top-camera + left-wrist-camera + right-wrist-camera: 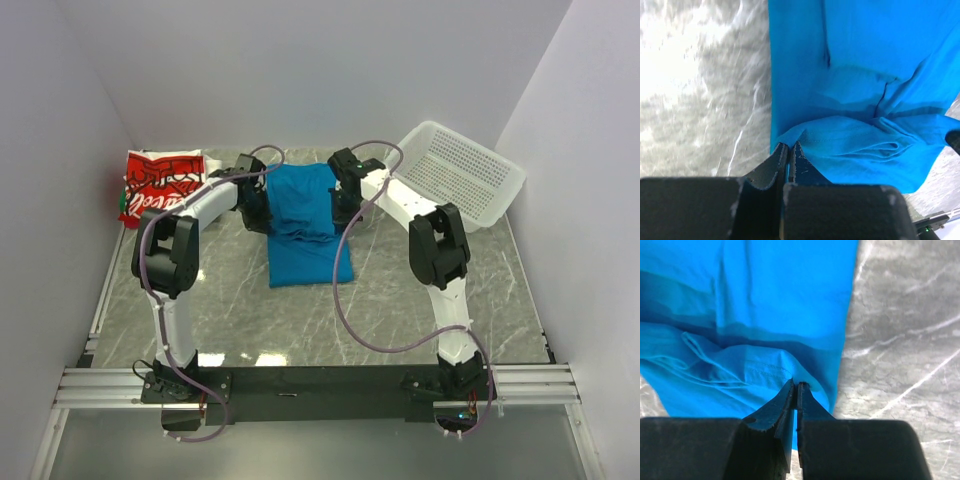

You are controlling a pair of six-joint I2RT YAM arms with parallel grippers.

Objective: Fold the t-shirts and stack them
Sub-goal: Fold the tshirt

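My left jaws and right jaws each pinch an opposite edge of the blue t-shirt [300,250] on the marble surface [240,320]; the red-and-white t-shirt [160,180] lies well apart.

My left end effector [256,212] and right end effector [344,203] flank the blue t-shirt [305,240]; folded red-and-white t-shirt [160,180] far left.

1 blue tee [302,250], 1 red-white tee [160,180], 1 basket [462,162]
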